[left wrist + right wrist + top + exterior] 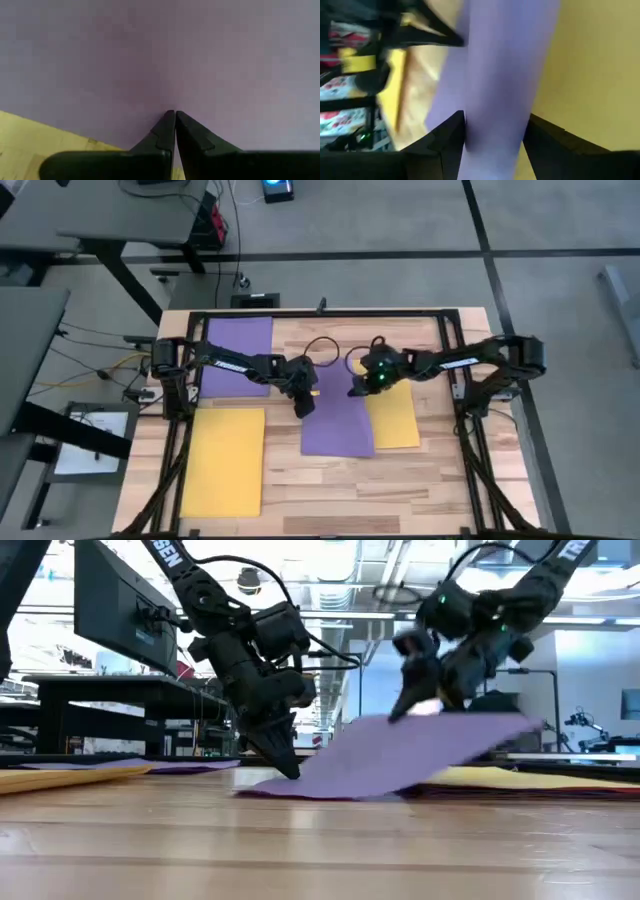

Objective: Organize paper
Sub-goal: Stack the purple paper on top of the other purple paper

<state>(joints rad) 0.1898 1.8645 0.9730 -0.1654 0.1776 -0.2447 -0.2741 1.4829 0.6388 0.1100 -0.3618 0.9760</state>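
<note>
While the left gripper [303,410] pinned the left edge of the middle purple sheet [338,428] to the table [430,475], fingers pressed tight together with nothing between them, the right gripper [357,390] had the sheet's far edge up off the wood! The low view showed that sheet tilted, one side down, the other raised over the yellow sheet [398,420] beneath it. The right fingers stood apart, straddling the purple edge; a true clamp could not be made out. Another purple sheet [238,352] and another yellow sheet [224,460] lay flat to the left. Step in hand, by my read: peeling purple off yellow. Next called for carrying it over to the purple stack.
</note>
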